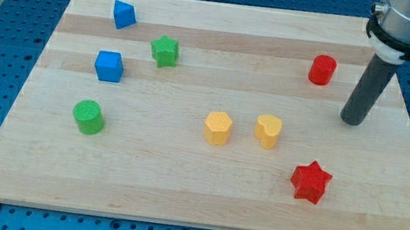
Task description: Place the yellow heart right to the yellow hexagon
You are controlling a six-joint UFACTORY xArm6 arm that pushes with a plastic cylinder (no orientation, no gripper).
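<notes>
Yellow is what I am watching: the yellow heart sits a little right of the frame's centre on the wooden board, and the yellow hexagon stands just beside it on the view's left, with a narrow strip of bare wood between them. So the heart already lies to the right of the hexagon, the two close but not touching.

My tip rests on the board in the right part of the frame, well apart from both yellow blocks and up and to the right of the heart. This arm carries no fingers or jaws to open or close; it ends in a plain dark rod hanging from a grey collar at the upper right corner. The red cylinder is near the tip, up and to its left, not touching it. The red star lies lower right of centre, below the heart and to its right.

Over on the left half I see a green cylinder at mid-left, a blue cube above it, a blue triangular block near the upper left, and a green star just right of those two blue pieces.
</notes>
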